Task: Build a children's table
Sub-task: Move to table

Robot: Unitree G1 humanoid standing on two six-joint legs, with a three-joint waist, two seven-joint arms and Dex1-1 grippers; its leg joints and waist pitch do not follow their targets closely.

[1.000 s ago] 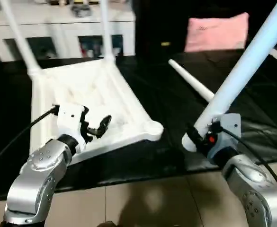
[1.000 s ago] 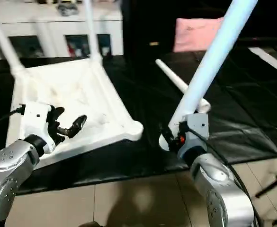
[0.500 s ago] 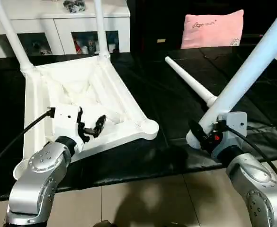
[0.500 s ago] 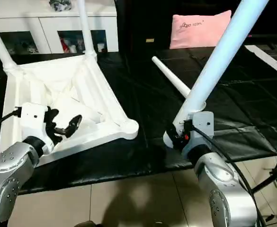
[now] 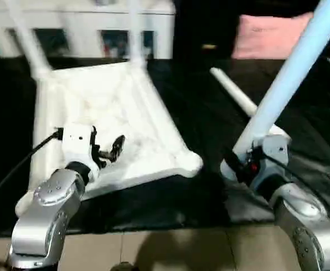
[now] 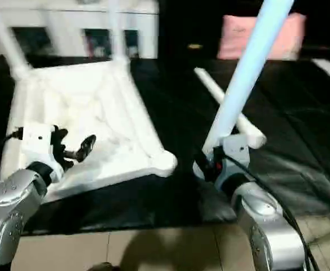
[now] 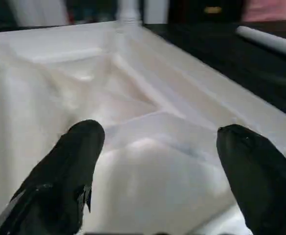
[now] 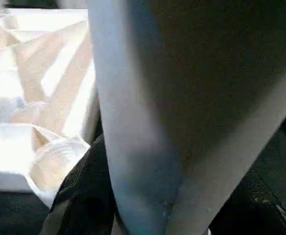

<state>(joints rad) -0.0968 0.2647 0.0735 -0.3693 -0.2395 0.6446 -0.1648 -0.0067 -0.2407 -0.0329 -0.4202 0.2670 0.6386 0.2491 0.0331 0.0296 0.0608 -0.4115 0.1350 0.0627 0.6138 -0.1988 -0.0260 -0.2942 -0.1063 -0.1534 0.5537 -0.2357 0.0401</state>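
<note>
White plastic tabletop [image 5: 114, 121], upside down on a black floor mat [image 5: 198, 118], its ribbed underside facing up, with round sockets at the corners. Two white tapered legs stand upright in the far corner sockets: one at far left [image 5: 26, 39], one at the far middle [image 5: 135, 31]. The near right corner socket [image 5: 190, 162] is empty. The left hand [image 5: 105, 151] hovers just above the near part of the ribbed underside with its two black fingers [image 7: 69, 171] spread wide and nothing between them. To the right, a third leg [image 5: 235, 96] lies loose on the mat. The right hand [image 5: 241, 166] is clenched around the thin end of a fourth leg [image 5: 291, 70], which slants up and away to the right, well apart from the tabletop
</note>
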